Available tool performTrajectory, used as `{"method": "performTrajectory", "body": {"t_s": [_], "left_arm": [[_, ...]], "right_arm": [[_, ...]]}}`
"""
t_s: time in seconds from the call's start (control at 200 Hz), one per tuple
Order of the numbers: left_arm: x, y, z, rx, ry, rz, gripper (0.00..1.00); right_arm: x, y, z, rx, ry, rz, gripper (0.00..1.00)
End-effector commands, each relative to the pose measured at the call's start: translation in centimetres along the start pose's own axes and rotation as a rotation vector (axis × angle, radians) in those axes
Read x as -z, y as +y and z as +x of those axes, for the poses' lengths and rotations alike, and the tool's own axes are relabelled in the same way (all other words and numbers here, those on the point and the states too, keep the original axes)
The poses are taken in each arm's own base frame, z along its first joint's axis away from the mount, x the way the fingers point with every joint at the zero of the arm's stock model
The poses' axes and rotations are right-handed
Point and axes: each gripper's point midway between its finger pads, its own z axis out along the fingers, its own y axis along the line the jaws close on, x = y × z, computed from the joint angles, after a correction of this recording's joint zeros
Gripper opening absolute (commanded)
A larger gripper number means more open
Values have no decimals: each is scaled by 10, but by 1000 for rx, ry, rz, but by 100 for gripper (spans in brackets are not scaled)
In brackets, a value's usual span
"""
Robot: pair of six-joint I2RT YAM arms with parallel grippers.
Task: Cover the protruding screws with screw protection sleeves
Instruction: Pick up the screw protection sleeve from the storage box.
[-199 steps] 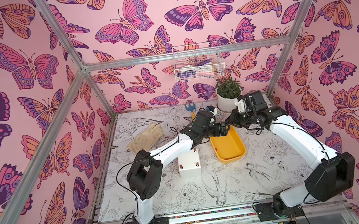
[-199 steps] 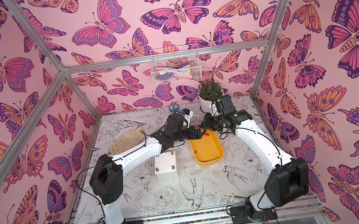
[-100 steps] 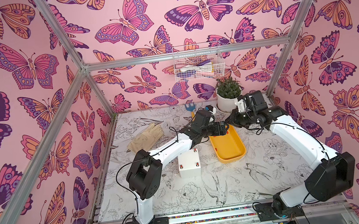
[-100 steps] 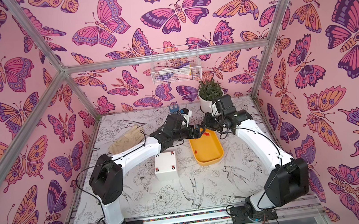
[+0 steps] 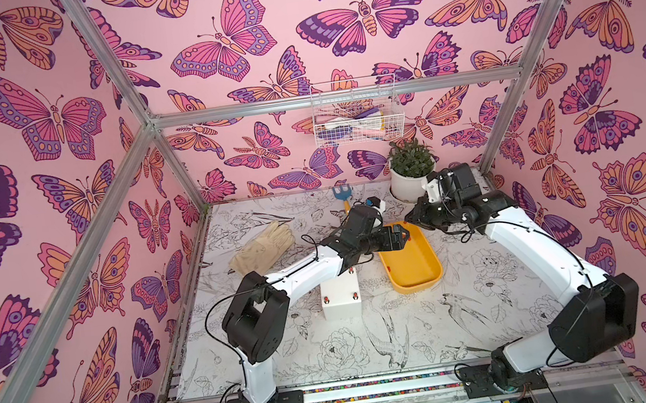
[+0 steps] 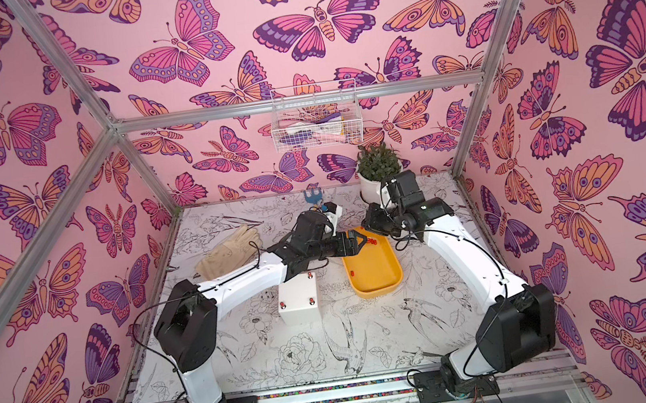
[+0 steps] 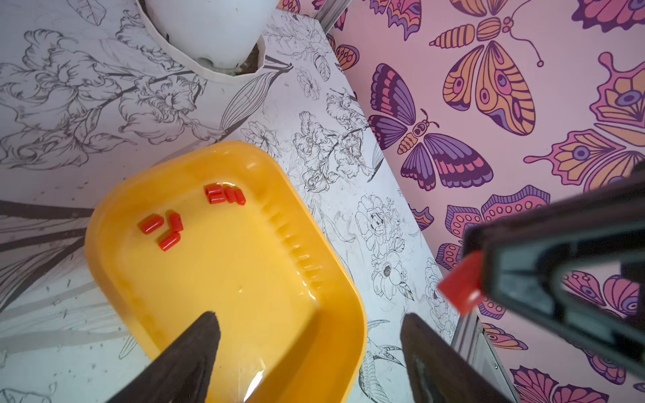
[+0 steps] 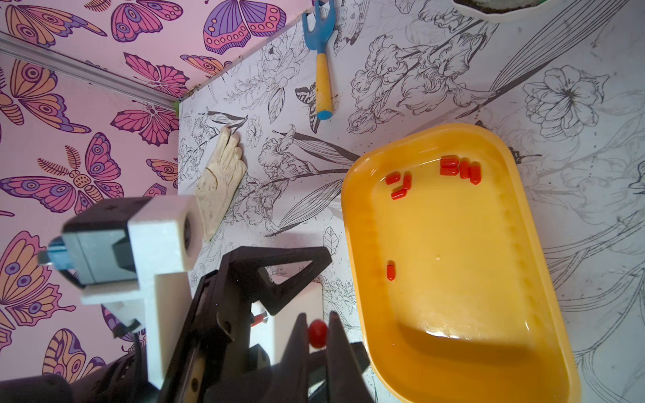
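On the flower-printed table [image 5: 412,325] the biggest hazard is the left arm [image 5: 304,269], whose forearm lies across the far side of the white box [image 5: 342,307] and hides one corner, so a carry from the right arm [image 5: 526,236] toward that corner would likely meet it. The two wrists are also close together above the far end of the yellow tray [image 5: 410,263], and any sideways swing could knock them together. The left gripper [image 7: 309,315] hangs wide open and empty over the tray, its dark fingers [image 7: 188,359] apart on either side. The right gripper [image 8: 317,319] is closed on one red sleeve [image 8: 317,334], pinched only at the very tips. That rubbery little tube could squirt out or twist askew if the jaws squeeze or jolt, and a crooked bore would probably snag on a thin stud and shove the box rather than slide on. The held sleeve sits between the right fingertips and just beside the left gripper's open fingers, near the tray's far end. The other screw protection sleeves [image 8: 460,169] lie loose in the tray, below both grippers. Of the protruding screws [image 6: 312,301], three corners in both top views already wear red, and the box stands just beside the tray, nearer the arms' bases than either gripper
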Motion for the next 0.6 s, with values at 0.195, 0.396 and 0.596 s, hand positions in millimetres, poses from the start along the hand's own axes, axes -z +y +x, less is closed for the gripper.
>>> {"method": "performTrajectory", "body": {"t_s": [0.195, 0.396, 0.596], "left_arm": [[50, -9, -5, -12, -52, -22, 84], [70, -11, -14, -18, -67, -48, 84], [90, -5, -24, -15, -66, -91, 84]], "right_arm": [[9, -4, -2, 38, -15, 35, 12], [12, -4, -2, 70, -13, 47, 12], [17, -7, -1, 118, -18, 74, 13]]}}
